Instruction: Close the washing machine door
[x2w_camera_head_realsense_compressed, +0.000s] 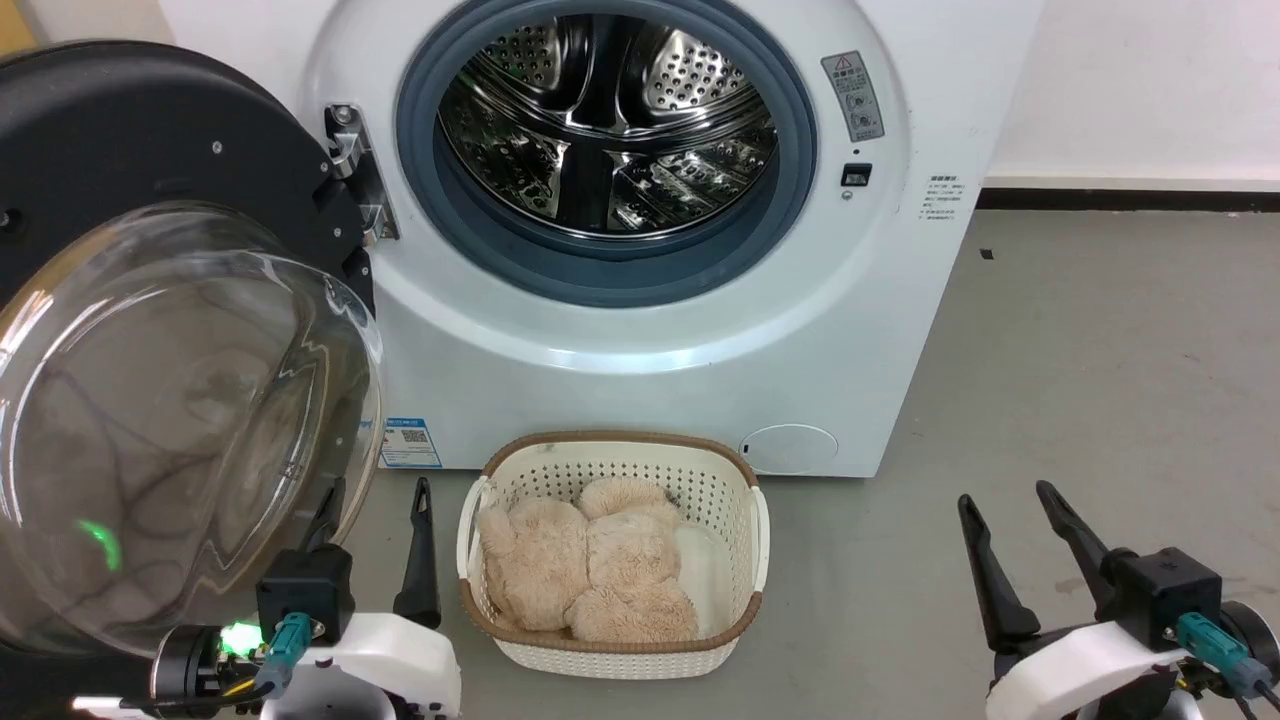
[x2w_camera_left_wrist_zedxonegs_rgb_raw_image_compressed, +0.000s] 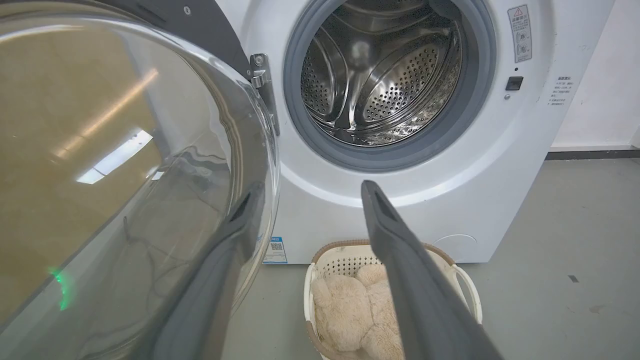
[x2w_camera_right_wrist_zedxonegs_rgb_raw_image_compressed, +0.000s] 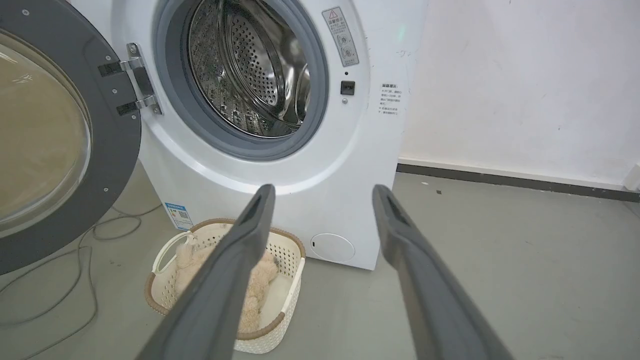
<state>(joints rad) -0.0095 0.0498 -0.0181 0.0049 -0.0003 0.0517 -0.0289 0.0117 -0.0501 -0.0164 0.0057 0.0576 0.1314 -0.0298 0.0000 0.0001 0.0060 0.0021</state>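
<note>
The washing machine (x2w_camera_head_realsense_compressed: 650, 360) stands ahead, its steel drum (x2w_camera_head_realsense_compressed: 610, 120) bare inside the grey gasket. Its door (x2w_camera_head_realsense_compressed: 120, 130) hangs swung wide on the left hinge (x2w_camera_head_realsense_compressed: 350, 160), with the black rim behind and the glass bowl (x2w_camera_head_realsense_compressed: 170, 420) bulging toward me. My left gripper (x2w_camera_head_realsense_compressed: 378, 490) is open at the bowl's lower right edge. In the left wrist view the door (x2w_camera_left_wrist_zedxonegs_rgb_raw_image_compressed: 125, 150) looms large; the left gripper (x2w_camera_left_wrist_zedxonegs_rgb_raw_image_compressed: 312, 187) has one finger (x2w_camera_left_wrist_zedxonegs_rgb_raw_image_compressed: 220, 270) seen through the glass. My right gripper (x2w_camera_head_realsense_compressed: 1005, 495) is open over bare floor, far from the door (x2w_camera_right_wrist_zedxonegs_rgb_raw_image_compressed: 115, 150).
A cream basket (x2w_camera_head_realsense_compressed: 620, 440) with a brown rim holds a beige plush toy (x2w_camera_head_realsense_compressed: 580, 560), on the floor right before the machine and between my arms. A cable (x2w_camera_right_wrist_zedxonegs_rgb_raw_image_compressed: 90, 260) trails under the door. Grey floor (x2w_camera_head_realsense_compressed: 1100, 380) and a white wall lie to the right.
</note>
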